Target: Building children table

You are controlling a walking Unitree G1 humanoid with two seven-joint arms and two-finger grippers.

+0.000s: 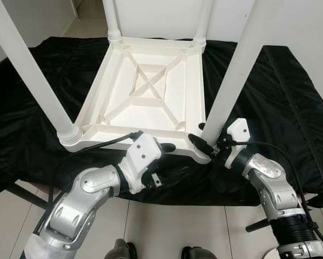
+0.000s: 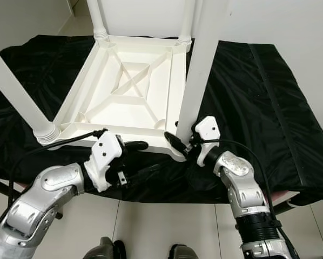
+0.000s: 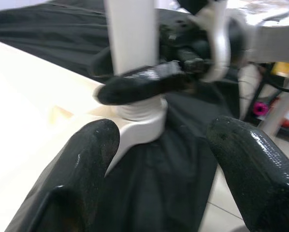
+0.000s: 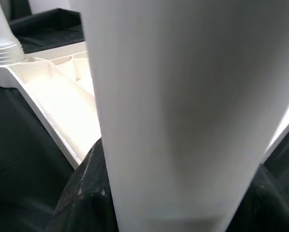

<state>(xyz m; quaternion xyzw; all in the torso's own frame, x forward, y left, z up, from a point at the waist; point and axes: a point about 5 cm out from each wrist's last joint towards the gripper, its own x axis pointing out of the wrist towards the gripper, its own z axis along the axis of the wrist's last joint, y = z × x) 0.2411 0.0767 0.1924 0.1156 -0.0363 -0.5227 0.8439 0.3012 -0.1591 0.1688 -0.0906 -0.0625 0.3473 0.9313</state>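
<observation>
On a black cloth (image 1: 269,102) spread over the supporting surface, a white children's table (image 1: 145,97) is laid upside down, its ribbed underside with a crossed brace turned upward. Four white legs are seen standing up from its corners: the near-left leg (image 1: 26,65) and the near-right leg (image 1: 242,65) lean toward the camera, while the two far legs are cut off by the upper edge of the eye views. At the near-right corner, the right tool (image 1: 207,141) is closed around the base of the near-right leg just above its threaded collar, one black finger (image 1: 198,142) being visible on the left of the leg; in the right wrist view the leg is seen held close between the two dark fingers. Beside the near edge of the upturned top, left of that corner, the left tool (image 1: 164,148) is held open and grips nothing; one black fingertip is seen just beside the white rim, though contact cannot be judged. Through the left wrist view its two spread fingers (image 3: 86,159) are shown apart, with the corner socket (image 3: 139,121) and the clamped leg beyond them. Below the cloth's near edge, pale floor tiles (image 1: 194,221) are visible, and the robot's feet are glimpsed at the lower edge of the eye views.
</observation>
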